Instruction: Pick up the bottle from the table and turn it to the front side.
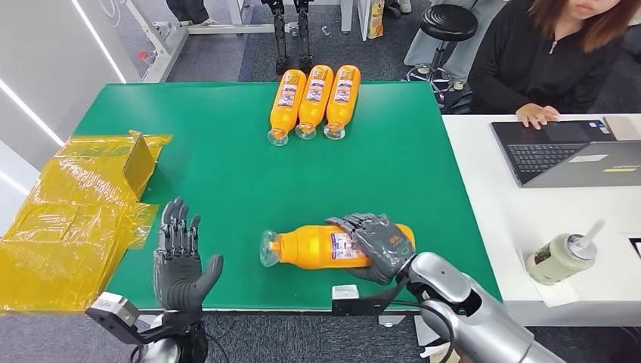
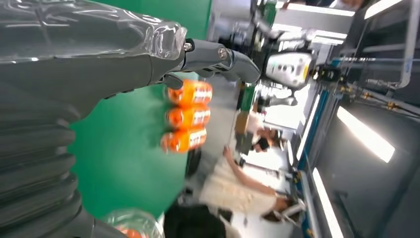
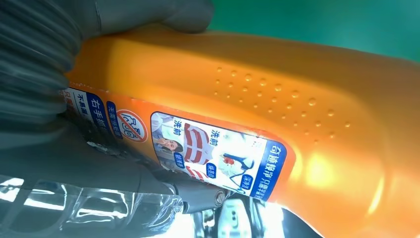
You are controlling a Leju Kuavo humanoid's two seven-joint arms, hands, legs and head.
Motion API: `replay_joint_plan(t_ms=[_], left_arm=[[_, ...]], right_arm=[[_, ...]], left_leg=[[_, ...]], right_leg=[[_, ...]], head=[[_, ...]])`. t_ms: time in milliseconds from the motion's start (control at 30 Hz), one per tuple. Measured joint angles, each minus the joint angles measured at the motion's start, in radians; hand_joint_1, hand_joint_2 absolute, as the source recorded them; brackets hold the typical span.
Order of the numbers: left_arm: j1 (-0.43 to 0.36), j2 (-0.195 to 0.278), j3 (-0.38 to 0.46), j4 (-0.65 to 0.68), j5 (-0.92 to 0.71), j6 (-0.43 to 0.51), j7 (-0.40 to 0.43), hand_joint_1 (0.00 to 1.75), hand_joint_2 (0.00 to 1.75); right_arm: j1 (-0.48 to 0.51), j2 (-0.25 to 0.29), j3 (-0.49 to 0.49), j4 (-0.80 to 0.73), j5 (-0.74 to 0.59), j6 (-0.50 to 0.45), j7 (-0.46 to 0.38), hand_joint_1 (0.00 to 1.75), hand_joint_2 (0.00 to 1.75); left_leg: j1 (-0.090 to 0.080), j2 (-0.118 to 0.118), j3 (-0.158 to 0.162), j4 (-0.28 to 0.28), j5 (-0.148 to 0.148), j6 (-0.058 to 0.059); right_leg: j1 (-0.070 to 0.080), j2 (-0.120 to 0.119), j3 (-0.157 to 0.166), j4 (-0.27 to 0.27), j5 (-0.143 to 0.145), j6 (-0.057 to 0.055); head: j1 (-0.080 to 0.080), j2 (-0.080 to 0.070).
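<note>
The orange bottle (image 1: 317,246) is held sideways in the air above the front edge of the green counter (image 1: 227,174), clamped around its base end by the right hand (image 1: 378,243), fingers (image 1: 355,224) wrapped over it, presumably so it can be rotated label-forward. The left hand (image 1: 180,261) is held upright beside it, fingers apart, holding nothing.

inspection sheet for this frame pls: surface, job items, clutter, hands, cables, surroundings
Surface: green table, white desk beside it.
Job's things: orange bottle held sideways in the air above the front edge; three more bottles in a row at the far edge.
Clutter: yellow-taped cardboard on the left.
Hands: right hand grips the orange bottle; left hand empty, fingers spread.
Cables: black ones at the robot's wrists.
Surroundings: person at a laptop; cup; stool.
</note>
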Motion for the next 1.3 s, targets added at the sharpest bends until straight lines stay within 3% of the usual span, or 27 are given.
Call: replay_joint_plan(t_ms=[167, 367, 1000, 1300], left_arm=[[-0.023, -0.017, -0.008, 0.046, 0.144, -0.135, 0.044, 0.00, 1.75], [-0.051, -0.019, -0.044, 0.094, 0.236, -0.212, 0.072, 0.00, 1.75], [-0.096, -0.018, -0.140, 0.117, 0.293, -0.273, 0.109, 0.00, 1.75], [-0.113, -0.017, -0.201, 0.121, 0.310, -0.271, 0.131, 0.00, 1.75]], right_arm=[[0.047, 0.066, -0.020, -0.047, 0.068, -0.012, 0.021, 1.75, 1.75], [0.108, 0.113, -0.056, -0.116, 0.151, -0.020, 0.066, 1.75, 1.75], [0.276, 0.173, -0.116, -0.248, 0.289, -0.018, 0.143, 1.75, 1.75], [0.313, 0.241, -0.139, -0.284, 0.294, -0.003, 0.135, 1.75, 1.75]], left_leg=[[0.000, 0.000, 0.000, 0.000, 0.000, 0.000], [0.000, 0.000, 0.000, 0.000, 0.000, 0.000], [0.000, 0.000, 0.000, 0.000, 0.000, 0.000], [0.000, 0.000, 0.000, 0.000, 0.000, 0.000]], right_leg=[[0.000, 0.000, 0.000, 0.000, 0.000, 0.000], [0.000, 0.000, 0.000, 0.000, 0.000, 0.000], [0.000, 0.000, 0.000, 0.000, 0.000, 0.000], [0.000, 0.000, 0.000, 0.000, 0.000, 0.000]], head=[[0.000, 0.000], [0.000, 0.000], [0.000, 0.000], [0.000, 0.000]])
